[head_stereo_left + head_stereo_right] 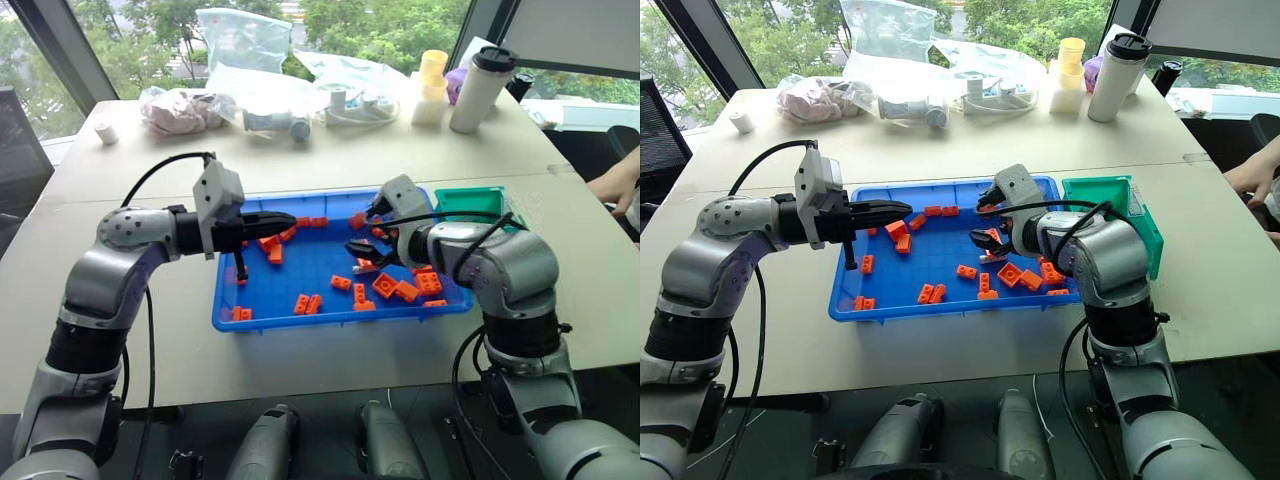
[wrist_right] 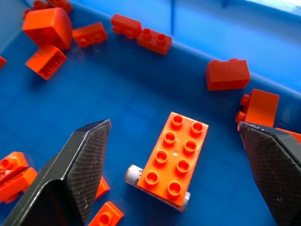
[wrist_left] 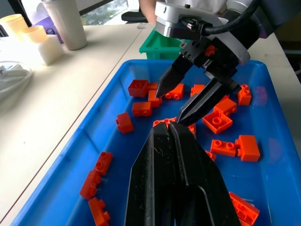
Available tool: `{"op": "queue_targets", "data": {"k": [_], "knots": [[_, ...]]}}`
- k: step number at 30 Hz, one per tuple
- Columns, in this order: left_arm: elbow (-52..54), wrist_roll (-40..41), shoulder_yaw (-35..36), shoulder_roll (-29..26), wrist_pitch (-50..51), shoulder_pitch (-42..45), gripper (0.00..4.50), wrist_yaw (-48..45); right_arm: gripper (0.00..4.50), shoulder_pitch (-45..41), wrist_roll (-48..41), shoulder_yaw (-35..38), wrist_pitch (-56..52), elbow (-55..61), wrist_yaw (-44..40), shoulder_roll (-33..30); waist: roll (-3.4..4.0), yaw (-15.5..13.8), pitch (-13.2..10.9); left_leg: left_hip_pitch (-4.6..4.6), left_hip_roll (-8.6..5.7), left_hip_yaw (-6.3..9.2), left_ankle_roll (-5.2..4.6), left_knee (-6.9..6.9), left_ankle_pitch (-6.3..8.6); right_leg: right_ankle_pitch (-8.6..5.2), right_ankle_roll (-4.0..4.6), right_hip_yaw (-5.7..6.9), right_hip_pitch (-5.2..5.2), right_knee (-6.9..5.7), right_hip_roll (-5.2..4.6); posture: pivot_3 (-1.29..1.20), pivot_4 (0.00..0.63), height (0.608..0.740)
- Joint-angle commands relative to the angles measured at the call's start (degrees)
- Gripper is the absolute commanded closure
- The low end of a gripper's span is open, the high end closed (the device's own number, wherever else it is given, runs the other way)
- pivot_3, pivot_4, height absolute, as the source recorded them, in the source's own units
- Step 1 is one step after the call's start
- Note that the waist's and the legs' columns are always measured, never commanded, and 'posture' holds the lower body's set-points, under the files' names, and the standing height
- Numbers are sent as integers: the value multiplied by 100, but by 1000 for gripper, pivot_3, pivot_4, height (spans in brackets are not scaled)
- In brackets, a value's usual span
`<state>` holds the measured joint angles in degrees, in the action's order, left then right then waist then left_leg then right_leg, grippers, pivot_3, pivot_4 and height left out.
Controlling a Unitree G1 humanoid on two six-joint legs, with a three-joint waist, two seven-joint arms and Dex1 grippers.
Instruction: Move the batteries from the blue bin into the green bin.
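Note:
The blue bin (image 1: 330,322) lies mid-table, strewn with orange toy bricks (image 1: 386,286). The green bin (image 1: 468,203) stands against its far right corner. In the right wrist view one of the batteries (image 2: 133,174) lies on the bin floor, mostly under a flat orange brick (image 2: 175,157), with only its silver ends showing. My right gripper (image 1: 362,238) hangs open over the bin's right half, fingers (image 2: 82,162) spread either side of that brick, holding nothing. My left gripper (image 1: 285,219) is shut and empty, hovering level over the bin's left half, its tip close to the right gripper (image 3: 170,106).
Along the table's far edge lie plastic bags (image 1: 240,45), a white tumbler (image 1: 480,90) and yellow cups (image 1: 432,85). A person's hand (image 1: 615,185) rests at the right edge, beyond the green bin.

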<state>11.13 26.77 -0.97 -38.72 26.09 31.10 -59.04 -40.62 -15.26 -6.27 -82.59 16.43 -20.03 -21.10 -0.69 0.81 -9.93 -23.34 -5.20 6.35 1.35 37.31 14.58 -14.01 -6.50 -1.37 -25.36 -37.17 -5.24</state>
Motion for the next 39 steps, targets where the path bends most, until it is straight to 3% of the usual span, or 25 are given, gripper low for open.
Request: {"op": "queue_targets", "data": {"k": [1, 10, 13, 15, 17, 25, 34, 39], "knots": [[239, 70, 197, -113, 23, -39, 4500, 46, 58, 16, 72, -224, 201, -18, 66, -54, 0, 13, 0, 0, 1, 0, 0, -1, 0, 0, 0, 0, 0, 0, 1, 0, 150, 740], [352, 106, 266, -189, 85, -124, 4500, 112, 58, 144, 5, -415, 405, -222, -49, -27, 0, 23, 0, 2, 3, -1, -1, -5, 0, 0, 0, -1, -2, 0, 5, 0, 150, 740], [365, 100, 266, -182, 90, -136, 4500, 130, 1285, 115, 6, -438, 459, -272, -59, 9, 0, 17, 0, 2, 3, -1, 0, -4, 0, 0, 0, -1, -1, 0, 5, 0, 150, 740], [381, 103, 268, -180, 96, -143, 4500, 140, 2485, 109, -8, -438, 463, -256, -73, 31, 0, 18, 0, 2, 2, -1, 0, -3, 0, 0, 0, -1, -1, 0, 5, 0, 150, 740], [359, 96, 262, -183, 88, -131, 4500, 140, 3345, 65, -27, -401, 467, -230, -86, 54, 0, 19, 0, 2, 3, -1, 0, -4, 0, 0, 0, -1, -1, 0, 5, 0, 150, 740], [293, 87, 242, -169, 61, -97, 4500, 134, 3329, -438, -664, -433, 401, 266, -567, 453, 0, 43, 0, 2, 7, 0, 0, -8, 0, 0, 0, -1, -5, -1, 9, 0, 150, 740], [121, 74, 244, -150, 5, 104, 4500, 107, 3329, -703, -927, -1625, 1207, -107, -1697, 245, 0, 19, 0, 2, 4, 3, -1, -3, 1, 0, 0, 2, 0, 1, 7, 0, 150, 740], [184, 88, 277, -159, 19, 65, 4500, 142, 869, -961, -648, -1863, 1623, -519, -1864, 98, 0, 33, 0, 2, 4, 4, 0, -4, 0, 0, 0, 2, -2, 0, 8, 0, 150, 740]]}}
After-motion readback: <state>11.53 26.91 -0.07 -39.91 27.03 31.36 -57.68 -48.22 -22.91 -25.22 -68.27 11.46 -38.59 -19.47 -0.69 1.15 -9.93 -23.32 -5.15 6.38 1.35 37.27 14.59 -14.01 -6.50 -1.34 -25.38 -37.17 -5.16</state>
